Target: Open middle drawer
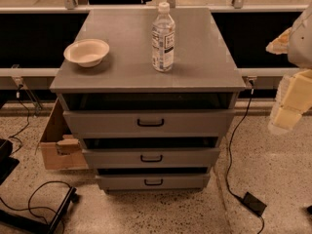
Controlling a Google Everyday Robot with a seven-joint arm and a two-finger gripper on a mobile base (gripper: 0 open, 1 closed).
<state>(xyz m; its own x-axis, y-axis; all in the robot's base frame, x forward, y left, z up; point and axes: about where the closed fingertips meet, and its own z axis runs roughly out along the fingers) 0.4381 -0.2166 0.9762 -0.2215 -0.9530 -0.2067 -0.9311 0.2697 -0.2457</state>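
Note:
The grey cabinet (146, 52) stands in the middle of the camera view with three drawers stacked in its front. The middle drawer (195, 158) has a mid-sized grey front and a small black bar handle (151, 158). A dark gap shows above its front edge. The taller top drawer (97, 123) lies above it and the lowest, smallest drawer (122, 182) below it. My gripper (290, 106), pale yellow, hangs at the right edge of the view, to the right of the cabinet and well away from the handles. It holds nothing that I can see.
A cream bowl (87, 52) and a clear water bottle (163, 37) stand on the cabinet top. A cardboard box (58, 145) sits on the floor at the left. Black cables (233, 145) and a power brick (254, 204) lie on the floor at the right, more cable at the left.

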